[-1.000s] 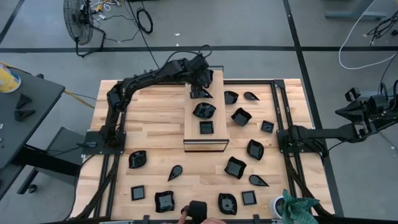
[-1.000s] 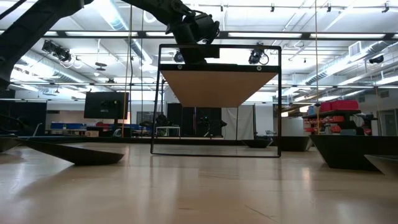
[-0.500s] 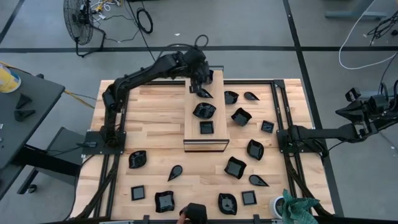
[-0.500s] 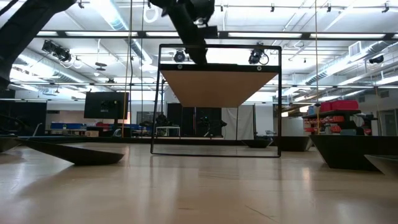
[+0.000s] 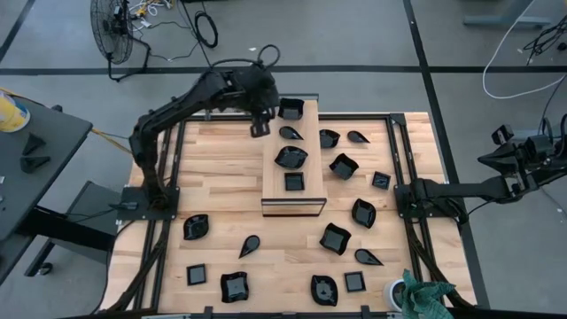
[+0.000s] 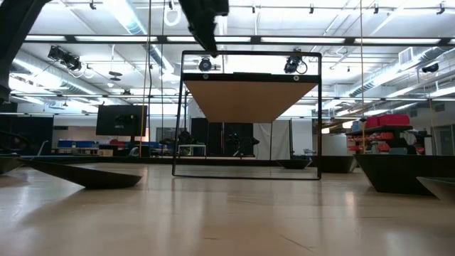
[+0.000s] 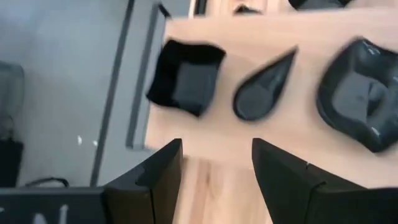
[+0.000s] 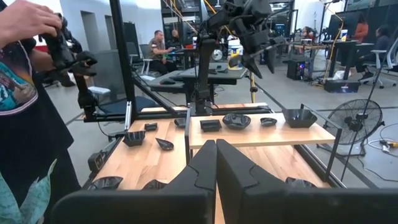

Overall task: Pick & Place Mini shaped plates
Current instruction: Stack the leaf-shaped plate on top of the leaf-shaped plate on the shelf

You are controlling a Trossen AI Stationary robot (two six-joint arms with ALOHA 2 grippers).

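Several glossy black mini plates lie on the wooden table (image 5: 221,168) and on a raised light wooden board (image 5: 292,202). On the board, from far to near, rest a square dish (image 5: 291,109), a teardrop dish (image 5: 290,133), a wavy dish (image 5: 291,157) and a small square dish (image 5: 293,182). My left gripper (image 5: 260,127) hovers open and empty above the board's far left corner. In its wrist view the open left gripper (image 7: 217,165) frames the board edge below the square dish (image 7: 186,78) and the teardrop dish (image 7: 264,93). My right gripper (image 8: 216,165) is shut and waits beyond the table's right edge.
Loose plates lie right of the board (image 5: 344,166), at near left (image 5: 196,227) and along the near edge (image 5: 324,290). Black frame rails (image 5: 403,159) run along both table sides. A person (image 8: 25,93) stands beside the table. A green potted plant sits at the near right corner.
My left gripper has risen from the far end of the board and moved toward the table's left edge, uncovering the square dish. The teardrop dish stays on the board. A dark object at the table's near edge has gone out of view.
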